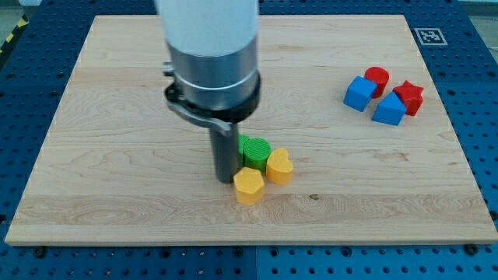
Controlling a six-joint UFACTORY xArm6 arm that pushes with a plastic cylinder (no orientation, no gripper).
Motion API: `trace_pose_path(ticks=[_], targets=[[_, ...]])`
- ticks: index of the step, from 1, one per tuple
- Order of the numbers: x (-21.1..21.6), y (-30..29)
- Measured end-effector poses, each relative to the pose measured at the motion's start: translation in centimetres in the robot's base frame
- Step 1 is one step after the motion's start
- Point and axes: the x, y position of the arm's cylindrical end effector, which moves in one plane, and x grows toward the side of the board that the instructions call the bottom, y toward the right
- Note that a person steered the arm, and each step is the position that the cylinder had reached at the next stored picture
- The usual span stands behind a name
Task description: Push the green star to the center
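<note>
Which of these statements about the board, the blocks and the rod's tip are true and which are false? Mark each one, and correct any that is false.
1. My tip stands just to the view's left of the green block. True.
2. The yellow hexagon lies at the view's top edge of the board. False: it lies below the green block, towards the view's bottom.
3. Two blue blocks and two red blocks are grouped at the view's right. True.
4. The yellow heart sits among the red blocks. False: it sits beside the green block.
</note>
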Motion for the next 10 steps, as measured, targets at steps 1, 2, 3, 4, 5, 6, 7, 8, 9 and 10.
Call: trace_pose_path(ticks=[1, 2, 3, 4, 5, 6, 7, 8, 9, 10], targets=[[-0.7, 1.1], [-2.5, 1.1], [-3.9, 1.0], [-3.2, 0.8], [-2.5, -1.4], [-3.3, -3.0], [-3.7, -3.2], [-4.0, -3.0], [-4.7, -1.9], [-5.9, -0.4]])
